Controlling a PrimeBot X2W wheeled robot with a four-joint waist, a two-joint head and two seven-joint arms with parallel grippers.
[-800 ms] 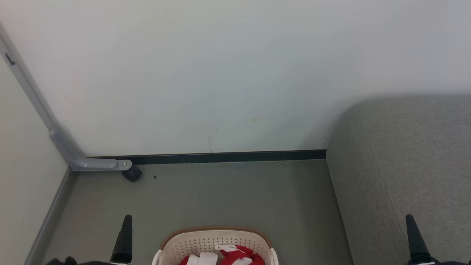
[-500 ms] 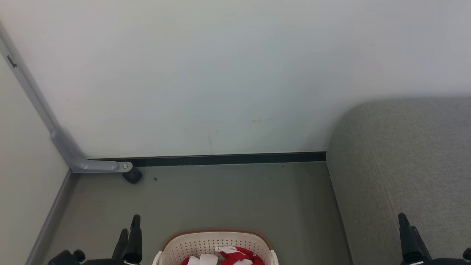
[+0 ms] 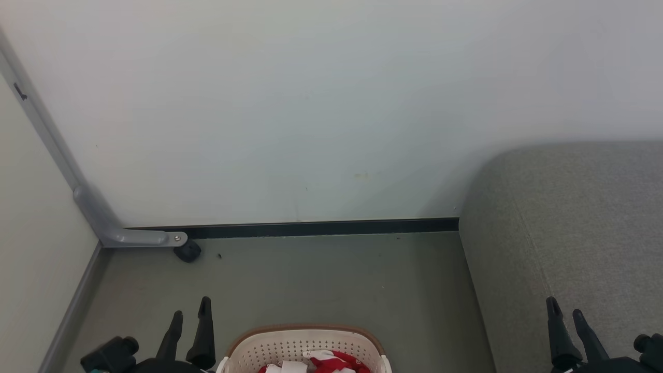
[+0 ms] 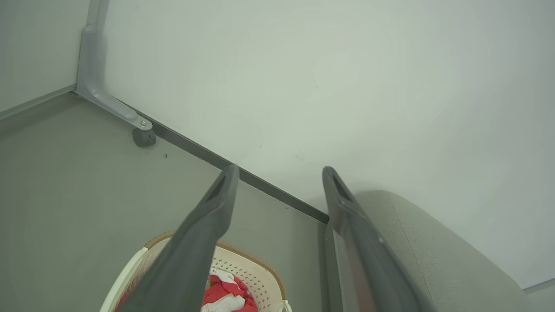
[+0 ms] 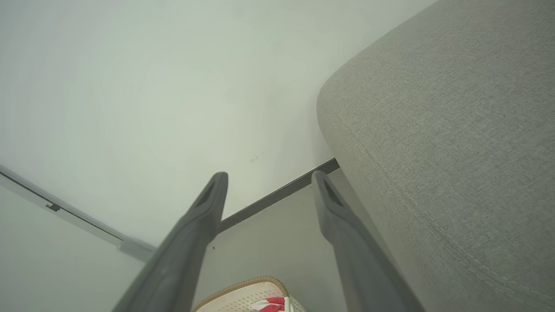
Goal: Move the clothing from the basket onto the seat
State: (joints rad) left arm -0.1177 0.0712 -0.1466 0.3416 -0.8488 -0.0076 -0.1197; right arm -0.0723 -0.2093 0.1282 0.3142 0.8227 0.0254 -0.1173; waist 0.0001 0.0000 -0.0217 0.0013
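Clothing (image 3: 321, 362) lies in basket (image 3: 290, 344), untouched. Left tool (image 3: 191, 306) left of basket, right tool (image 3: 564, 306) right of basket by seat (image 3: 580, 217). Both now higher, turned, wide open, empty. Reach only starting.

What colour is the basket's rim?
Brown; the basket rim shows best in the head view.

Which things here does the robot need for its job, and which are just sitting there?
For the job: red-and-white clothing, cream basket, grey seat, left tool, right tool, both open.

Just there: grey metal leg, its black wheel, dark skirting strip.
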